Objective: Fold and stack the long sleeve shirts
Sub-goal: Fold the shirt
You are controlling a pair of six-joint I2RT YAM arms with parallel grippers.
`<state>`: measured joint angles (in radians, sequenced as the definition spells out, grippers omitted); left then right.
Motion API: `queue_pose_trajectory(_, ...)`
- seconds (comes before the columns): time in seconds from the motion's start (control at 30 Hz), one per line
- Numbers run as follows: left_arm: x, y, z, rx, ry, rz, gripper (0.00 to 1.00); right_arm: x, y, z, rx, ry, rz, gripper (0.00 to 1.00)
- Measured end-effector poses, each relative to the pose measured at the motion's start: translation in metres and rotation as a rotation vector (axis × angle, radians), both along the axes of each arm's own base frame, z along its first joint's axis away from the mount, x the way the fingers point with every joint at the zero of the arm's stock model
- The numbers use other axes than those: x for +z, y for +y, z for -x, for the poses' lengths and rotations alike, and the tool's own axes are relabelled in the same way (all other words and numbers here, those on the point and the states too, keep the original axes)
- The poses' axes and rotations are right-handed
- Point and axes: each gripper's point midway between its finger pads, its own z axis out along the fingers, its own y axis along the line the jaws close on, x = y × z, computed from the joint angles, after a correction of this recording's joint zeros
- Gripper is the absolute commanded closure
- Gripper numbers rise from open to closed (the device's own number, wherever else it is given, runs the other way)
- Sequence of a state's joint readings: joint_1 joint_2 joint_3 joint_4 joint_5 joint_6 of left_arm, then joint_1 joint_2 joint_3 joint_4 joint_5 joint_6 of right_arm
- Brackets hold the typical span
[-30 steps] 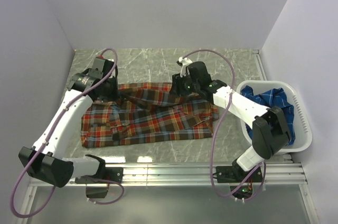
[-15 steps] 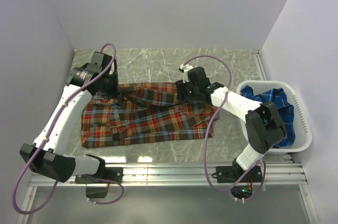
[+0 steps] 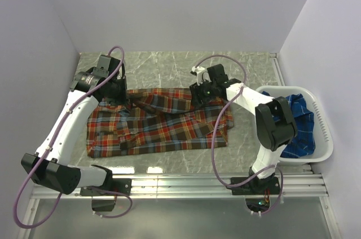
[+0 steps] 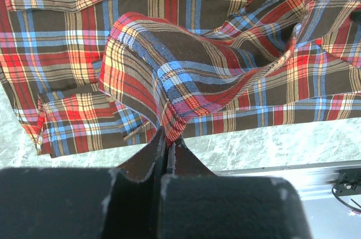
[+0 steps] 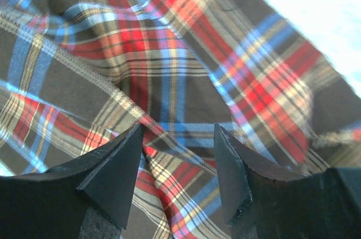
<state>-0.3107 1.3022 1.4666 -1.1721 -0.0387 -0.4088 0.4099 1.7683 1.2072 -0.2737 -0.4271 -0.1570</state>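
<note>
- The red plaid shirt [image 3: 163, 126] lies spread but wrinkled in the middle of the bench [image 3: 169, 70], with its far edge bunched up between the two arms.
- The blue shirt [image 3: 299, 120] is in the white basket [image 3: 324, 132] at the right, not yet folded.
- The left end effector [image 4: 167, 142] has its fingers pressed together on a narrow ridge of the red cloth, near the far left corner of the shirt.
- The right end effector [image 5: 177, 133] has its fingers apart just above the cloth at the far right side, and I see nothing held between them.
- Risk: the left pinch takes only a thin fold, so I think a strong pull can make the fabric slip out.
- Risk: if only the left side lifts, the shirt is dragged on one side and the fold becomes crooked.
- Risk: when the right fingers close here, they can catch two layers in the wrinkles, and then the sleeve comes up together with the body.
</note>
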Motion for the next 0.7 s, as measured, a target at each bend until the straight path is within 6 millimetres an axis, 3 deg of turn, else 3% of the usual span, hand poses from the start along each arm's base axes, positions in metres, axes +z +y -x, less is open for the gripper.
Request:
queue_pose_trajectory(0.2, 0.000, 0.000, 0.000, -0.003, -0.001, -0.002, 1.00, -0.003, 0.012, 0.004, 0.115, 0.049, -0.014, 0.47)
queue_pose_trajectory(0.3, 0.000, 0.000, 0.000, -0.003, -0.001, -0.002, 1.00, -0.001, 0.017, 0.008, 0.161, 0.063, -0.031, 0.62)
queue_pose_trajectory(0.43, 0.000, 0.001, -0.001, 0.000, -0.003, -0.006, 1.00, -0.003, 0.017, 0.017, 0.192, 0.091, -0.031, 0.99)
queue_pose_trajectory(0.7, -0.001, 0.011, -0.002, 0.032, -0.012, -0.053, 0.99, -0.007, 0.004, 0.026, 0.163, 0.143, 0.006, 1.00)
